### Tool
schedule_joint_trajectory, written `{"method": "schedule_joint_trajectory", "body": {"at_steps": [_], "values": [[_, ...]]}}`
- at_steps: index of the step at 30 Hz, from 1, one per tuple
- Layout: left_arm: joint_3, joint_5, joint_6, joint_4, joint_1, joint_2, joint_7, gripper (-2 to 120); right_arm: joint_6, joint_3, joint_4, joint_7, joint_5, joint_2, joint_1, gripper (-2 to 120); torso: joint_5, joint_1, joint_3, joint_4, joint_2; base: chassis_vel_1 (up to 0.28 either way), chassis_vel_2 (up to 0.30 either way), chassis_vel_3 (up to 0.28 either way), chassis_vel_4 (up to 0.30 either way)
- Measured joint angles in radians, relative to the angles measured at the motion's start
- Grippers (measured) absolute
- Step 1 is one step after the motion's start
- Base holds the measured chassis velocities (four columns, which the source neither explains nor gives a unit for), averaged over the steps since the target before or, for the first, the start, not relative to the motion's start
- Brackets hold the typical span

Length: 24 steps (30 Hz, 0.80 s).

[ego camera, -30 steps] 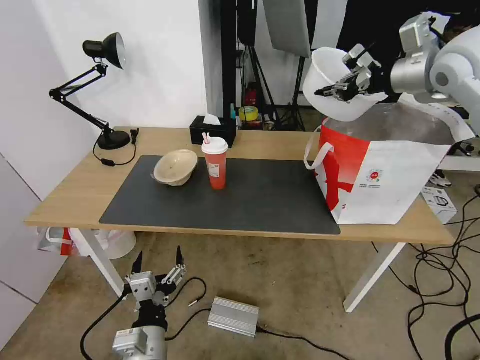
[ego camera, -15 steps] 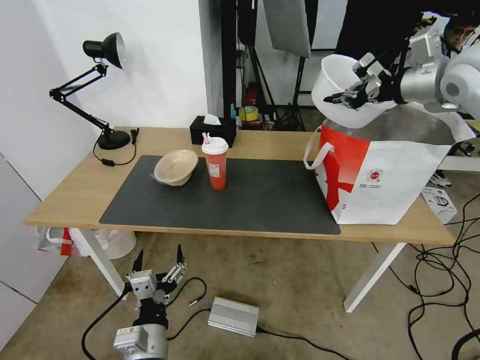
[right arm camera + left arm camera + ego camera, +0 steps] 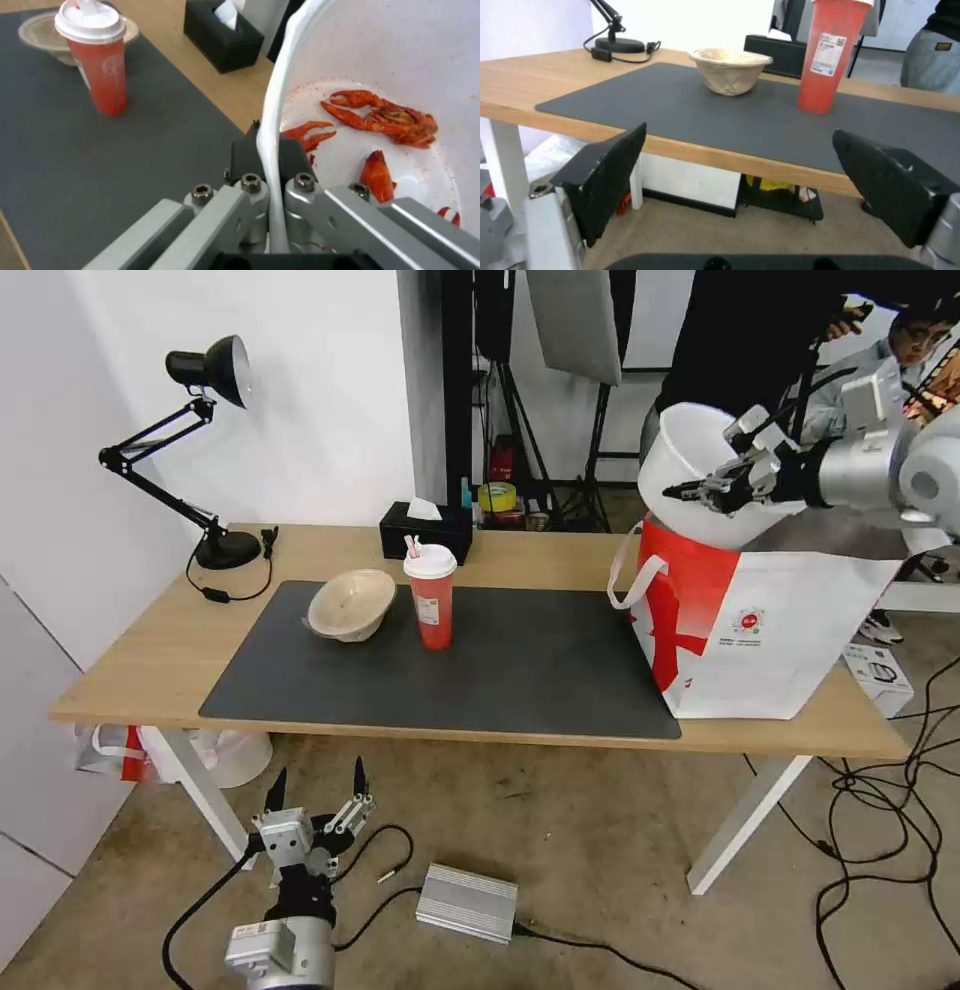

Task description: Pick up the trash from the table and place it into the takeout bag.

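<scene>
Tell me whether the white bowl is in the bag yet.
Partly: the right gripper holds the white bowl by its rim, tilted, its bottom dipping into the bag mouth.

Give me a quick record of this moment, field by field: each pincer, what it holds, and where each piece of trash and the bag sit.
right pincer: shut on the white bowl's rim, at the bag's open top
white bowl: tilted, bottom dipping into the takeout bag, red shell scraps inside
takeout bag: upright on the table's right end
left pincer: open, empty, low in front of the table
red cup: upright on the grey mat
paper bowl: on the mat, left of the cup
</scene>
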<state>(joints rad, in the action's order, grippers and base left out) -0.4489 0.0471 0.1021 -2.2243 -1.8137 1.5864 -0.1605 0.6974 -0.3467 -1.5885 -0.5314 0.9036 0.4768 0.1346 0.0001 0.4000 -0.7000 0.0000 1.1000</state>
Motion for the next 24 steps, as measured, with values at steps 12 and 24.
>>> {"method": "schedule_joint_trajectory", "body": {"at_steps": [12, 24], "values": [[0.003, -0.004, 0.000, -0.004, -0.009, 0.005, 0.031, 100, 0.002, 0.045, -0.019, 0.007, -0.020, 0.000, -0.082, 0, -0.0001, 0.000, 0.000, 0.0000, 0.000, 0.000, 0.000, 0.000, 0.000], [0.005, -0.004, 0.001, 0.000, -0.012, 0.005, 0.036, 100, 0.002, 0.079, -0.023, 0.018, -0.022, 0.020, -0.132, 0, -0.0001, 0.000, 0.000, 0.0000, 0.000, 0.000, 0.000, 0.000, 0.000]]}}
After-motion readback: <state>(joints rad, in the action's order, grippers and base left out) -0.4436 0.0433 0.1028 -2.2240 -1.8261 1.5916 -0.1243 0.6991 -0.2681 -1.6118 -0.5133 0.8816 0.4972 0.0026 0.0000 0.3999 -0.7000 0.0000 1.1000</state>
